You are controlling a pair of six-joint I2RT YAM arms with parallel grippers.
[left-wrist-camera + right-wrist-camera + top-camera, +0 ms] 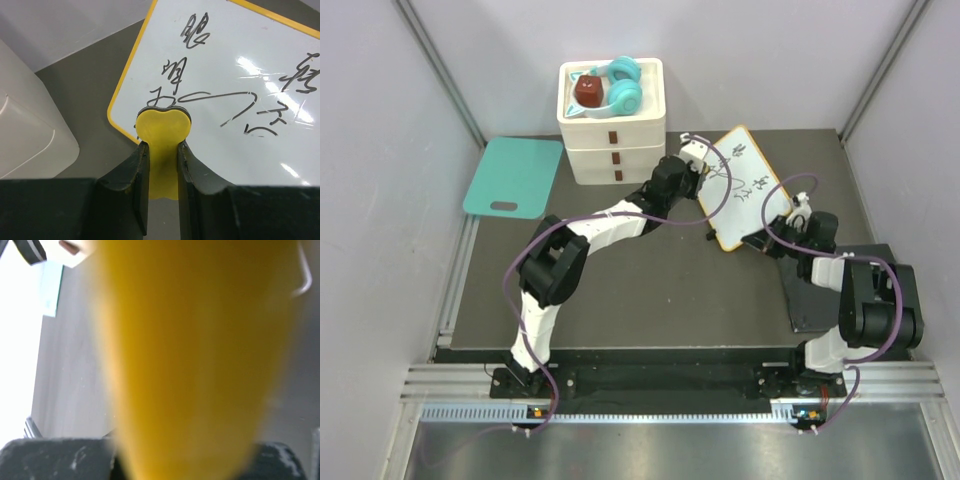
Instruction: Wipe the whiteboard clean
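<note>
The whiteboard (748, 188), white with an orange-yellow rim and black scribbles, lies slanted at the back right of the table. It fills the upper right of the left wrist view (240, 75). My left gripper (697, 152) is shut on a yellow heart-shaped eraser (163, 125), whose tip rests on the board near its left edge, over a scribble. My right gripper (772, 240) is at the board's near corner. In the right wrist view the blurred orange rim (190, 365) fills the space between the jaws, which are shut on it.
A white drawer stack (613, 135) stands at the back and holds teal headphones (625, 88) and a red-brown block (588, 91). A teal board with a handle slot (515, 176) lies at the back left. A dark grey pad (817, 292) lies under the right arm.
</note>
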